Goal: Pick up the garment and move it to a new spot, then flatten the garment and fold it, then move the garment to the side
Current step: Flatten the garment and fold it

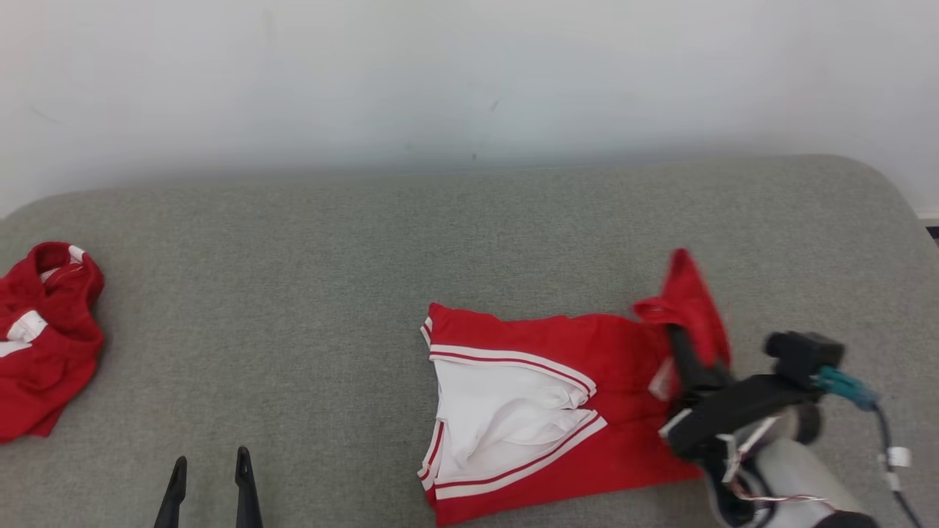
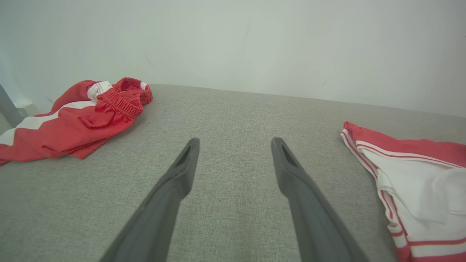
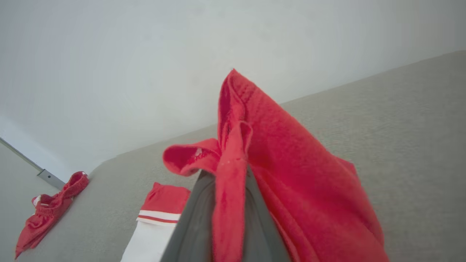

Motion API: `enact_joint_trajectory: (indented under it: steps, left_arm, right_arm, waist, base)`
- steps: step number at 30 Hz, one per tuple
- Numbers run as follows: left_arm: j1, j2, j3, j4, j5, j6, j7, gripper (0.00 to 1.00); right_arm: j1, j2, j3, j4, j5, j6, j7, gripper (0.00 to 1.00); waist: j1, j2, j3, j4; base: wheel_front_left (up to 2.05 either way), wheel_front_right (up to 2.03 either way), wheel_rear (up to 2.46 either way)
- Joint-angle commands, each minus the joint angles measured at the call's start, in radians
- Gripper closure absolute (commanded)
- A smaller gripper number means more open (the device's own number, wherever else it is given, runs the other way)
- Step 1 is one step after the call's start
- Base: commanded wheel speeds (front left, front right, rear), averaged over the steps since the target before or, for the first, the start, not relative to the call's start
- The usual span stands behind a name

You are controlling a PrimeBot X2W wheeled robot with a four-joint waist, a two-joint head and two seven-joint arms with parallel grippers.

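nearest the robot, the left tool [image 1: 211,456] hangs low over the near edge of the grey fabric-covered bench [image 1: 330,257]. its two dark fingers stand spread apart and released, and nothing lies between them. in the left wrist view the same tool [image 2: 235,140] points across bare grey cloth, well apart from both garments.

on the robot's right, the right tool [image 1: 682,345] is clenched on the red garment [image 1: 572,352]. it pinches a bunched fold at the garment's right end and holds that part raised above the bench. in the right wrist view the fingers of this tool [image 3: 227,174] rise on either side of a narrow strip of red cloth. the rest of the lifted fold drapes down to the right of them, and its peak stands up against the wall.

the body of the garment lies on the bench right of centre, mostly flat. a rumpled white panel edged with red and white stripes faces up on its left half. from the left wrist camera the garment [image 2: 418,182] shows at the right edge, its striped hem toward the tool.

farther to the left, at the bench's left end, a second piece lies crumpled: red shorts [image 1: 51,337] with white bands. their gathered elastic waistband is clear in the left wrist view [image 2: 80,120]. they lie well apart from the held garment.

behind the bench stands a plain pale wall [image 1: 440,73].
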Motion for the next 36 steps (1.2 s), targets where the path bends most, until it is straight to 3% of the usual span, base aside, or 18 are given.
enact_joint_trajectory:
  steps: [1,5,12,18,28,30,31,36]
  left_arm:
    - [0.005,-0.001,0.002,0.001,0.006,0.002,-0.003,0.00]
    - [-0.009,-0.001,-0.014,0.006,0.006,0.002,-0.003,0.00]
    - [-0.043,0.000,-0.047,0.016,-0.006,0.008,-0.003,0.00]
    - [-0.069,-0.001,-0.080,0.025,-0.014,0.012,-0.003,0.00]
    - [-0.094,-0.001,-0.111,0.042,-0.029,0.022,-0.003,0.00]
    - [-0.101,-0.001,-0.113,0.045,-0.032,0.023,-0.003,0.00]
    - [-0.102,-0.001,-0.113,0.045,-0.034,0.026,-0.003,0.00]
    - [-0.090,-0.001,-0.100,0.039,-0.030,0.027,-0.003,0.00]
  right_arm:
    - [-0.001,0.013,0.009,-0.009,0.007,-0.002,0.004,1.00]
    - [-0.047,0.112,0.060,-0.006,-0.010,-0.002,0.010,1.00]
    - [-0.131,0.202,0.100,0.119,-0.055,-0.002,-0.013,1.00]
    - [-0.192,0.220,0.137,0.230,-0.051,-0.002,-0.040,1.00]
    - [-0.237,0.221,0.290,0.368,0.044,-0.002,-0.066,1.00]
    - [-0.246,0.221,0.305,0.378,0.059,-0.002,-0.068,0.51]
    - [-0.248,0.222,0.313,0.376,0.069,-0.002,-0.069,0.00]
    - [-0.258,0.221,0.279,0.320,0.050,-0.002,-0.069,0.00]
  waist:
    - [0.0000,0.0000,0.000,0.008]
    - [0.0000,0.0000,0.005,0.045]
    - [0.0000,0.0000,0.023,0.121]
    - [0.0000,0.0000,0.048,0.168]
    - [0.0000,0.0000,0.060,0.196]
    - [0.0000,0.0000,0.059,0.195]
    - [0.0000,0.0000,0.059,0.193]
    - [0.0000,0.0000,0.051,0.163]
  base:
    - [0.00,0.00,0.00]
    - [0.00,0.00,0.00]
    - [0.00,0.00,0.00]
    - [0.00,0.00,0.00]
    - [0.00,0.00,0.00]
    - [0.00,0.00,0.00]
    - [0.00,0.00,0.00]
    - [0.00,0.00,0.00]
